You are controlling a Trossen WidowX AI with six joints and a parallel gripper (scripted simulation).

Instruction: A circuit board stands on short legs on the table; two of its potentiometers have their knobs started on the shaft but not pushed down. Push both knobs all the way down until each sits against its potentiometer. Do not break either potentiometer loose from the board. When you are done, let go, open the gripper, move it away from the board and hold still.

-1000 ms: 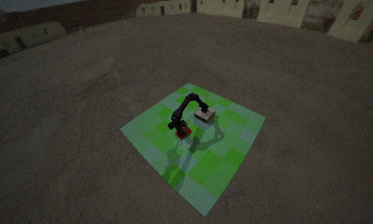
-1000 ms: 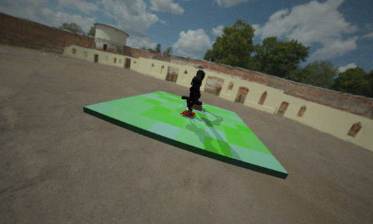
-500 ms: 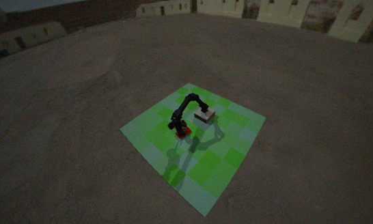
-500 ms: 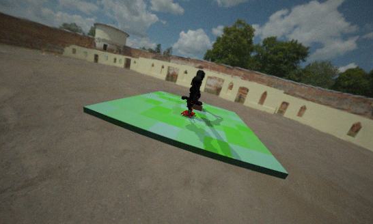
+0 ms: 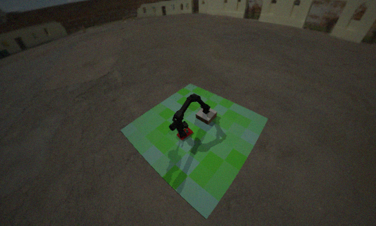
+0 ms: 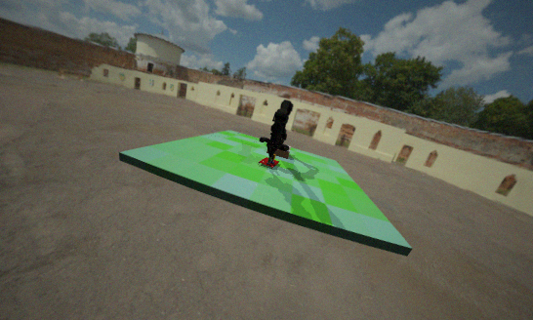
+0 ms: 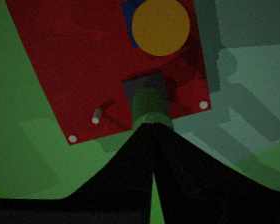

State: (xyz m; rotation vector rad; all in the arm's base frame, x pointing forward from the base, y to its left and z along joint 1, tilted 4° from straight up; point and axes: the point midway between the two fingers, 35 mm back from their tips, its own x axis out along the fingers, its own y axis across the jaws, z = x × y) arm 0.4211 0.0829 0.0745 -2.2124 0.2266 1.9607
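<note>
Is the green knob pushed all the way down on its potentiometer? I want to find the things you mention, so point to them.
Cannot tell: the wrist view looks down on the green knob (image 7: 150, 107), so any gap beneath it is hidden.

A cream wall (image 5: 284, 15) (image 6: 422, 171) with arched niches stood behind brown bare ground (image 5: 74, 138) (image 6: 129, 254). Green trees (image 6: 368, 70) and 1 round pale tower (image 6: 155, 51) rose beyond, under blue sky (image 6: 256, 31) with white clouds.

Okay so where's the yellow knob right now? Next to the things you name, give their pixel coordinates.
In the wrist view, the yellow knob (image 7: 161, 26) is at the top, right of centre, over a blue part (image 7: 128, 20) on the red circuit board (image 7: 66, 55), beyond the green knob (image 7: 150, 107) by the gripper (image 7: 151, 132).
</note>
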